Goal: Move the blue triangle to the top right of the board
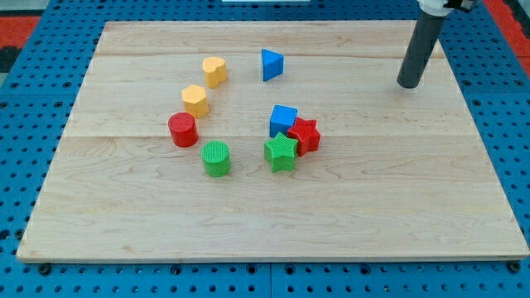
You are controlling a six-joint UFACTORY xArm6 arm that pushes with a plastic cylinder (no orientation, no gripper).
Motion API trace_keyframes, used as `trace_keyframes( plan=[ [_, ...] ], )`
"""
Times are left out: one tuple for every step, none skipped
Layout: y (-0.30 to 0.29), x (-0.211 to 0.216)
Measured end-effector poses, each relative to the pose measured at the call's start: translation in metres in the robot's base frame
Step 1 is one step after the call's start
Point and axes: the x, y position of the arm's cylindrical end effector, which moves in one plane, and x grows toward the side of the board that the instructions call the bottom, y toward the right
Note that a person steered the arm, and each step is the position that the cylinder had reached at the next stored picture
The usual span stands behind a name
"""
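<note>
Camera view: blue triangle (272,64) sits upper-centre on the worktop (373,207), clear of everything; my tip (408,84) is well apart from it, off to the view's right near the top right corner, touching nothing; no fingers on this rig, just the bare rod, so nothing is held. Judgement: approach not started; tip is on the wrong side for the push. To do it well: swing round to the triangle's left side, staying clear of the yellow heart (214,71) just left of it; make contact low and centred on the left face; push right and slightly toward the view's top; a wedge likely spins if hit off-centre, so correct early. Triangle itself: solid blue prism, flat face up, a vertex pointing right. Further out: yellow hexagon (195,100), red cylinder (182,130), green cylinder (216,158); cluster of blue cube (282,120), red star (305,135), green star (281,152) touching; none in the push path.
</note>
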Motion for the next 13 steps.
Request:
trace_keyframes(
  plan=[
    [0.000, 0.000],
    [0.000, 0.000],
    [-0.001, 0.000],
    [-0.001, 0.000],
    [-0.014, 0.001],
    [-0.064, -0.003],
    [-0.113, -0.022],
    [-0.099, -0.037],
    [-0.128, -0.117],
    [-0.247, -0.137],
    [-0.344, -0.119],
    [-0.366, -0.032],
    [-0.374, 0.024]
  ],
)
